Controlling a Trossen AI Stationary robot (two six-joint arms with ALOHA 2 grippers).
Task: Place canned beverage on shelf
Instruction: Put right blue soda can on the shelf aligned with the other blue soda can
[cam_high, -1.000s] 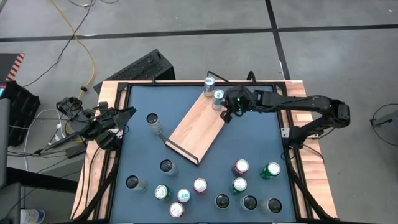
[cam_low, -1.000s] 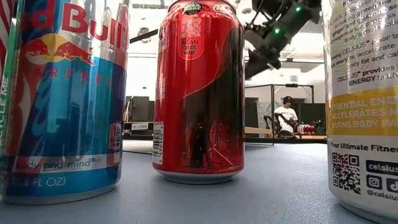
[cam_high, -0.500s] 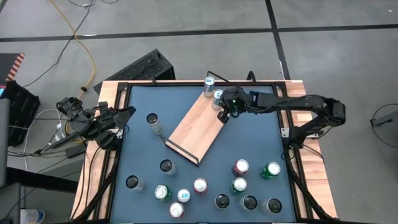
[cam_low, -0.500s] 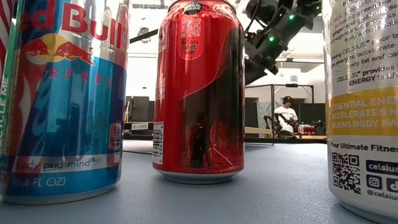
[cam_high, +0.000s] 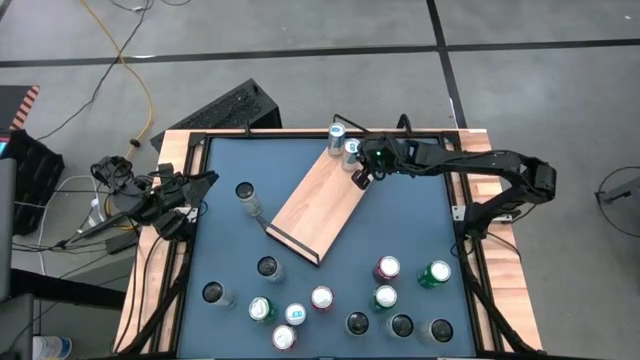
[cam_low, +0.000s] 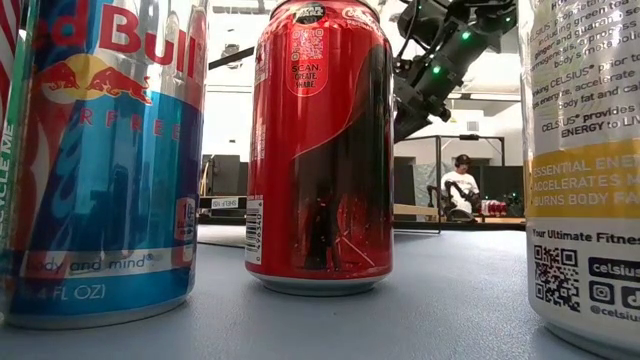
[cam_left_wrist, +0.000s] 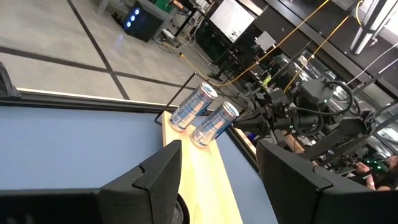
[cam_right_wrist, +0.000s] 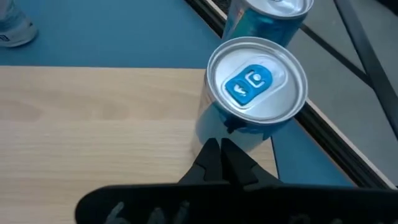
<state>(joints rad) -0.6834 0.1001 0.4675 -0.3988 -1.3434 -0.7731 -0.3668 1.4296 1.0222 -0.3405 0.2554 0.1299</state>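
Two slim silver-and-blue cans (cam_high: 351, 150) already stand together at the far corner of the flat light-wood shelf board with its black wire rail (cam_high: 310, 205), so a small part of the job looks done. The right gripper (cam_high: 364, 178), fingers pressed together and holding nothing, hangs just beside the nearer of those two cans, over the shelf's far end. About a dozen more cans (cam_high: 322, 298) wait on the blue tabletop (cam_high: 420, 225) beyond the shelf's near end, and the left gripper (cam_high: 205, 182), fingers partly apart and empty, rests well off the shelf's left side
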